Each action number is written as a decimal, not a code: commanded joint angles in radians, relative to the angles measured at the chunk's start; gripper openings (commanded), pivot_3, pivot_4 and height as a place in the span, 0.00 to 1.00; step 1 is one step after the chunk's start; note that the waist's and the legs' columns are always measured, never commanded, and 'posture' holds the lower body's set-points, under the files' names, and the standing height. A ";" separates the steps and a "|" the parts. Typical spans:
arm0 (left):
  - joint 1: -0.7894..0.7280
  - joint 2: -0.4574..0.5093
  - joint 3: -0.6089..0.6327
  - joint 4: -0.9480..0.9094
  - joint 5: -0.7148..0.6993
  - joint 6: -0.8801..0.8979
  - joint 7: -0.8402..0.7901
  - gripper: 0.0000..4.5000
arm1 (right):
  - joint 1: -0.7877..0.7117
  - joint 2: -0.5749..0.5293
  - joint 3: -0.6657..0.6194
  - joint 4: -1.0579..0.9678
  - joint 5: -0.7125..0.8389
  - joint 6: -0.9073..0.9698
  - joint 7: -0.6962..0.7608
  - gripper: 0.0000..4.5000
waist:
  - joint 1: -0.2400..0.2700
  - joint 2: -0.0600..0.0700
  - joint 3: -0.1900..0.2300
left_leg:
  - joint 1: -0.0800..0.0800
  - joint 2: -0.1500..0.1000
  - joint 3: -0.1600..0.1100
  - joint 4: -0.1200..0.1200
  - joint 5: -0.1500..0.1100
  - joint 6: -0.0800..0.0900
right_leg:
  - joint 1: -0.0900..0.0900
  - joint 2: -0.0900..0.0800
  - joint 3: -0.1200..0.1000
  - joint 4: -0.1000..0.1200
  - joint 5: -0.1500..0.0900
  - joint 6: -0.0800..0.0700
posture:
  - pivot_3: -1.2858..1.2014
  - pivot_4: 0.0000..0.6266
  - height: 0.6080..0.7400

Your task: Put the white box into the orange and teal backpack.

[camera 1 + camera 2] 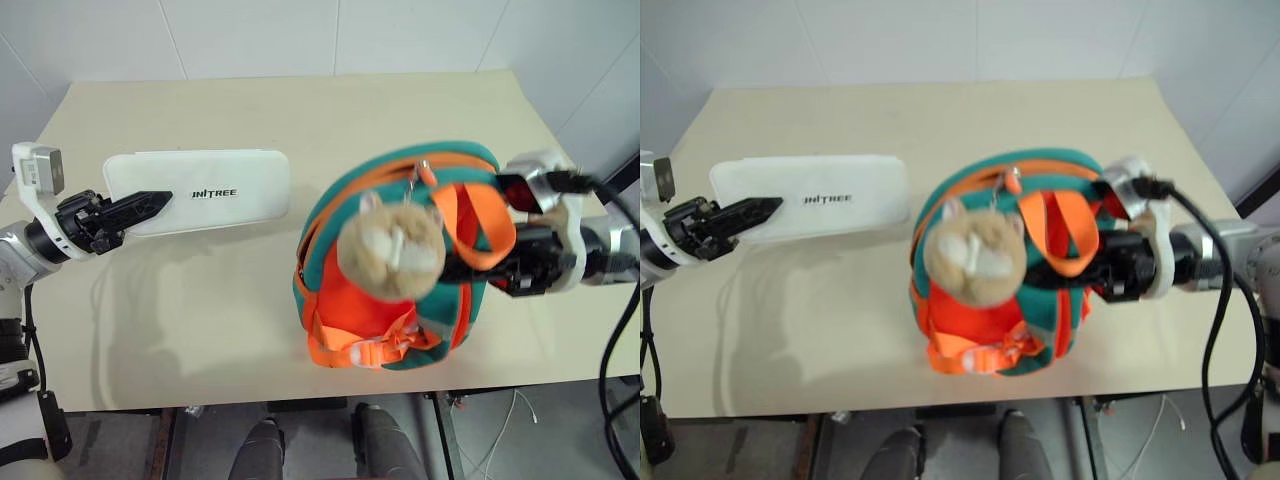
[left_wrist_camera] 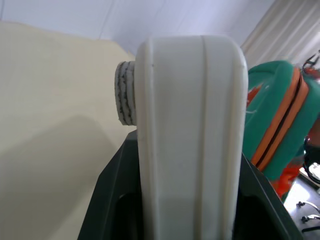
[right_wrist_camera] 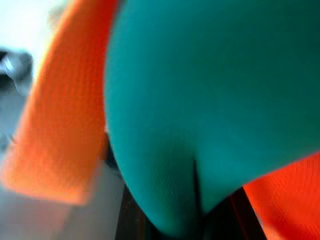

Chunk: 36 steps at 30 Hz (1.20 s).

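The white box (image 1: 220, 190) with dark lettering hangs level over the left half of the table, its long side pointing toward the backpack. My left gripper (image 1: 150, 203) is shut on its left end; in the left wrist view the white box (image 2: 190, 125) rises between the black fingers (image 2: 110, 200). The orange and teal backpack (image 1: 345, 300) stands upright right of centre, a tan plush charm (image 1: 392, 250) dangling in front of it. My right gripper (image 1: 470, 265) is shut on the backpack's right side by the orange strap, teal fabric (image 3: 210, 100) pinched between its fingers.
The beige table (image 1: 200, 330) ends at its front edge just below the backpack. White walls stand behind it. Black cables (image 1: 615, 350) hang from my right arm past the table's right edge.
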 commanded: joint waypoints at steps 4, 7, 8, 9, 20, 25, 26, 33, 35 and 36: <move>0.016 -0.004 0.072 -0.109 -0.080 0.037 0.046 0.29 | -0.001 0.056 -0.009 -0.083 -0.015 -0.057 -0.019 0.02 | -0.001 -0.001 0.000 | 0.002 0.000 0.000 0.005 0.000 0.000 | 0.001 0.000 0.000 0.005 0.001 0.000 | 0.52 0.24 1.00; 0.012 -0.004 0.071 -0.105 -0.083 0.035 0.053 0.29 | 0.004 0.089 -0.009 -0.096 -0.014 -0.063 -0.050 0.02 | 0.000 -0.001 0.000 | 0.002 0.000 0.000 0.009 0.000 0.000 | 0.002 0.001 0.000 0.007 0.001 -0.002 | 0.52 0.24 1.00; 0.010 -0.003 0.071 -0.103 -0.084 0.033 0.054 0.29 | 0.008 0.102 -0.007 -0.100 -0.017 -0.065 -0.065 0.02 | -0.001 -0.001 0.000 | 0.002 0.000 0.000 0.009 0.000 0.000 | 0.002 0.001 0.000 0.007 0.002 -0.001 | 0.52 0.24 1.00; 0.007 -0.003 0.070 -0.101 -0.084 0.032 0.055 0.29 | 0.010 0.112 -0.006 -0.101 -0.019 -0.066 -0.076 0.02 | -0.001 -0.001 0.000 | 0.003 0.000 0.000 0.010 0.000 0.000 | 0.003 0.001 0.000 0.007 0.002 -0.001 | 0.52 0.24 1.00; -0.043 -0.016 0.052 -0.050 -0.072 0.004 0.049 0.29 | 0.092 0.342 0.044 -0.153 -0.186 -0.232 -0.306 0.02 | -0.001 -0.004 -0.001 | 0.003 0.002 0.000 0.009 0.000 -0.001 | 0.002 0.003 0.001 0.007 0.003 -0.002 | 0.52 0.24 1.00; -0.043 0.008 0.051 -0.081 -0.088 0.028 0.027 0.29 | 0.142 0.279 0.010 -0.170 -0.197 -0.242 -0.264 0.02 | -0.001 -0.004 -0.001 | 0.003 0.001 0.000 0.009 0.000 0.000 | 0.002 0.003 0.001 0.008 0.003 -0.002 | 0.52 0.24 1.00; -0.040 0.014 0.056 -0.094 -0.095 0.036 0.025 0.29 | 0.150 0.253 -0.004 -0.164 -0.198 -0.243 -0.246 0.02 | -0.001 -0.004 -0.001 | 0.003 0.001 0.000 0.009 0.000 0.000 | 0.002 0.003 0.001 0.008 0.003 -0.002 | 0.52 0.24 1.00; -0.031 0.052 0.122 -0.200 -0.178 0.106 0.049 0.29 | 0.167 0.102 -0.056 -0.113 -0.194 -0.232 -0.128 0.02 | 0.000 -0.005 -0.001 | 0.003 0.001 0.000 0.009 0.000 0.000 | 0.003 0.003 0.001 0.008 0.003 -0.002 | 0.52 0.24 1.00; -0.039 0.057 0.151 -0.224 -0.214 0.130 0.073 0.29 | 0.168 0.069 -0.053 -0.100 -0.196 -0.227 -0.094 0.02 | 0.001 -0.005 -0.001 | 0.003 0.001 0.000 0.009 0.000 0.000 | 0.003 0.003 0.001 0.007 0.003 -0.002 | 0.52 0.24 1.00; -0.044 0.058 0.165 -0.235 -0.234 0.142 0.087 0.29 | 0.168 0.056 -0.048 -0.094 -0.197 -0.229 -0.077 0.02 | 0.001 -0.005 -0.001 | 0.003 0.001 0.000 0.009 0.000 0.000 | 0.003 0.003 0.001 0.007 0.003 -0.002 | 0.52 0.24 1.00</move>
